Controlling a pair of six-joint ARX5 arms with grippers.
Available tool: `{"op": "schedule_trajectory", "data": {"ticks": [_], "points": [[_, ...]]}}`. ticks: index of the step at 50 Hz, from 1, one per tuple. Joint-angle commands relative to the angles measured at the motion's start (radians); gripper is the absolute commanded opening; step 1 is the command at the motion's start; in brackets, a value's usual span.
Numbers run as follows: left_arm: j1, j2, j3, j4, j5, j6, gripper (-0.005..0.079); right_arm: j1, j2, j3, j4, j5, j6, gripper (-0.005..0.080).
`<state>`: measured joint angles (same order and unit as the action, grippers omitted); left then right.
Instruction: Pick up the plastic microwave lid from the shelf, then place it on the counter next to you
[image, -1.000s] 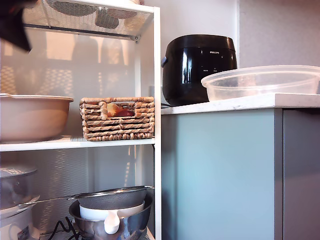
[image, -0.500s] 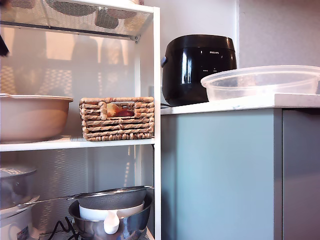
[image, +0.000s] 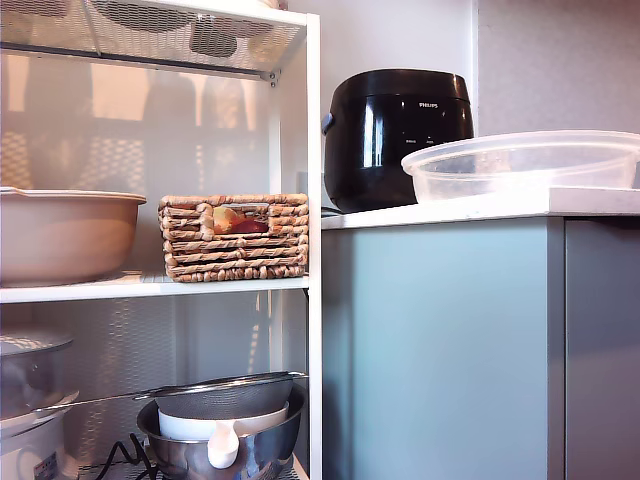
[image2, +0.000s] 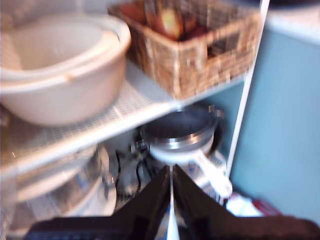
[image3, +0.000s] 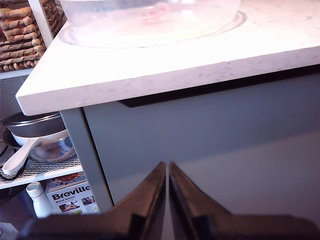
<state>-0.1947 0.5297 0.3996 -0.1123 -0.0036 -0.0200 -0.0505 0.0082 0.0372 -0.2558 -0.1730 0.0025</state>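
- My first gripper (image2: 171, 192) hangs empty, jaws nearly touching, before the shelf (image2: 150, 107).
- My second gripper (image3: 167, 187), likewise pinched, faces the cabinet front.
- Above it, the plastic microwave lid (image3: 150, 17) sits on the counter (image3: 280, 40); raising that gripper carelessly could catch the counter's edge and nudge the lid.

On the desk (image: 480, 208), the black cooker (image: 397, 135) stands just behind the plastic microwave lid (image: 525, 165). The wicker basket (image: 236, 237) and beige bowl (image: 65, 235) fill my shelf (image: 313, 150) board; open air lies before both.

"PHILIPS" marks the black cooker (image: 398, 135); "Breville" shows on a box (image3: 70, 196).
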Motion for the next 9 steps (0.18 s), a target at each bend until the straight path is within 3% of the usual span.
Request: {"op": "schedule_trajectory", "data": {"ticks": [1, 9], "points": [[-0.001, -0.017, -0.035, 0.010, -0.006, -0.009, -0.0020, 0.003, -0.006, 0.005, -0.004, 0.000, 0.000, -0.0012], [-0.001, -0.062, -0.048, 0.000, -0.009, -0.010, -0.0020, 0.003, -0.006, 0.005, -0.004, 0.000, 0.000, -0.0012]]}}
